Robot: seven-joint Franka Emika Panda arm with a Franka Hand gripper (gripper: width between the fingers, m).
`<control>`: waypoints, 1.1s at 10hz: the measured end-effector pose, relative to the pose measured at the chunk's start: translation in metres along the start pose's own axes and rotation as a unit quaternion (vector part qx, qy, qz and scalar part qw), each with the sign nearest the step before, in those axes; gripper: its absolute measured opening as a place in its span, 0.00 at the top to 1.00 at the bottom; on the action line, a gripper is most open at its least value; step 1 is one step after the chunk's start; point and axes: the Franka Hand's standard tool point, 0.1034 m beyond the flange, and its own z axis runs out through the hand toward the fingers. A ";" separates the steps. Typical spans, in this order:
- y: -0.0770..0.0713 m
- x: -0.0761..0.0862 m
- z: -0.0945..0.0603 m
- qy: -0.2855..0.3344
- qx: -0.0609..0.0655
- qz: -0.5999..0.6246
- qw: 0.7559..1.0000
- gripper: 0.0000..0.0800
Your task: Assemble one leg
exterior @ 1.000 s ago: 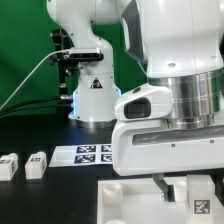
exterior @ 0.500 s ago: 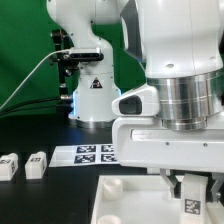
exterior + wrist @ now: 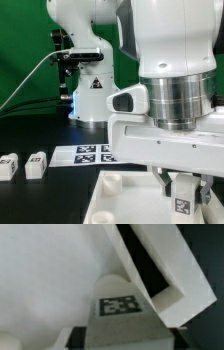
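Leg (image 3: 120, 314) number one, a white block with a black-and-white square marker on its face, is clamped between the two fingers of the gripper (image 3: 122, 335), as is seen in the wrist view; the jaws are closed on its sides. In the exterior view the gripper (image 3: 181, 186) is seen with the marked block (image 3: 184, 187) between its fingers. Directly beneath the gripper the large white tray-like piece (image 3: 125, 198) is seen, and its raised rim (image 3: 168, 277) runs just beside the held leg. Well apart from the gripper, toward the exterior view's left, two further legs (image 3: 36, 165) are set side by side on the black table (image 3: 40, 135). Between them and the gripper the marker board (image 3: 88, 153) is laid flat.
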 end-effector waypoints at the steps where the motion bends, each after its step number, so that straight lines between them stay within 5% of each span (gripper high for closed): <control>1: 0.000 0.000 0.000 0.000 0.000 -0.001 1.000 0.62; 3: -0.003 -0.001 -0.004 0.001 0.004 -0.001 1.000 0.53; 4: -0.006 0.000 -0.011 0.004 0.008 -0.002 1.000 0.29; 5: -0.009 0.000 -0.016 0.007 0.011 -0.003 1.000 0.22; 11: -0.014 0.000 -0.027 0.010 0.016 -0.006 1.000 0.19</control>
